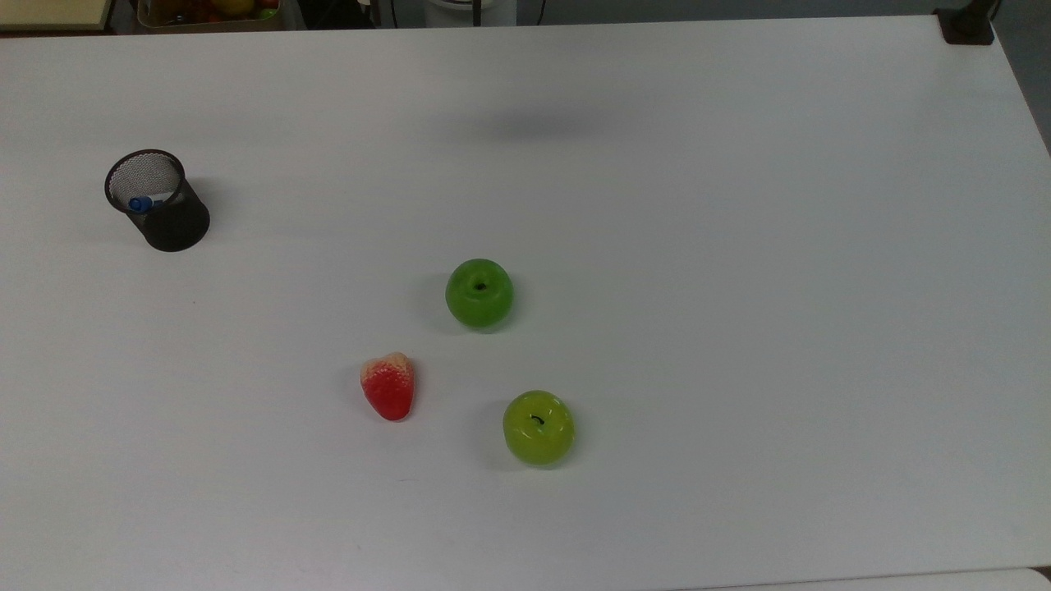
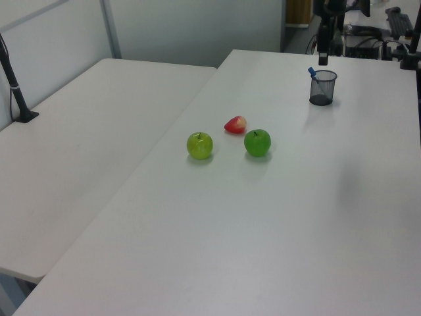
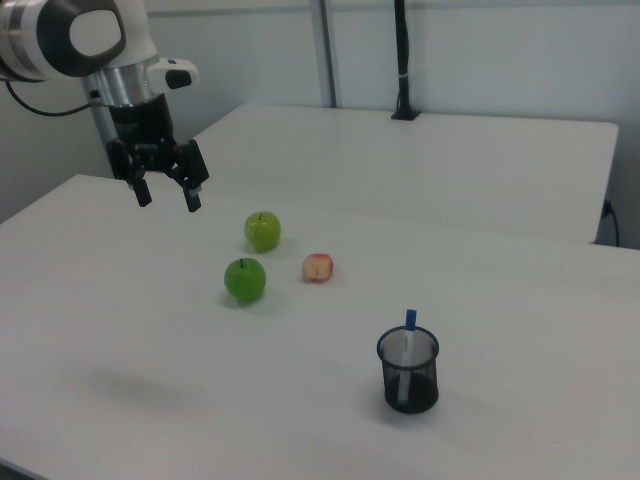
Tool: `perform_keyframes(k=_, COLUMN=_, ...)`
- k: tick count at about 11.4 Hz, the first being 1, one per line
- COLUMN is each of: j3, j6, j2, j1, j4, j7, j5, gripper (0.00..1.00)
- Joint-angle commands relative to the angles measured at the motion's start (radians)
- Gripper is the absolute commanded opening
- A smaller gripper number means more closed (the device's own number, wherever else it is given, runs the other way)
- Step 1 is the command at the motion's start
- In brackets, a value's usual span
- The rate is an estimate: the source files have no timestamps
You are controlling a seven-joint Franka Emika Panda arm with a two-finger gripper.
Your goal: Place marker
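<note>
The marker (image 3: 409, 331) stands in a black mesh cup (image 3: 408, 371), its white barrel inside and its blue end poking above the rim. In the top view the cup (image 1: 156, 201) sits at the table's left with the marker's blue end (image 1: 139, 203) inside it. In the left view the marker (image 2: 312, 72) leans out of the cup (image 2: 323, 87). My gripper (image 3: 167, 198) hangs open and empty, high above the table at the right view's left, far from the cup. In the left view the gripper (image 2: 323, 56) is a dark shape higher than the cup.
Two green apples (image 1: 479, 293) (image 1: 538, 427) and a red strawberry (image 1: 388, 386) lie near the middle of the white table (image 1: 739, 246). A second white table (image 3: 420, 150) adjoins it. A black post base (image 1: 967, 25) sits at the top view's upper right corner.
</note>
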Motion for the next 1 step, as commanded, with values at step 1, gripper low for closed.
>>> perform_keyframes(k=1, j3=-0.019, j6=-0.015, j2=-0.013, j1=0.016, j4=-0.011, j7=0.02, j5=-0.013, gripper=1.0)
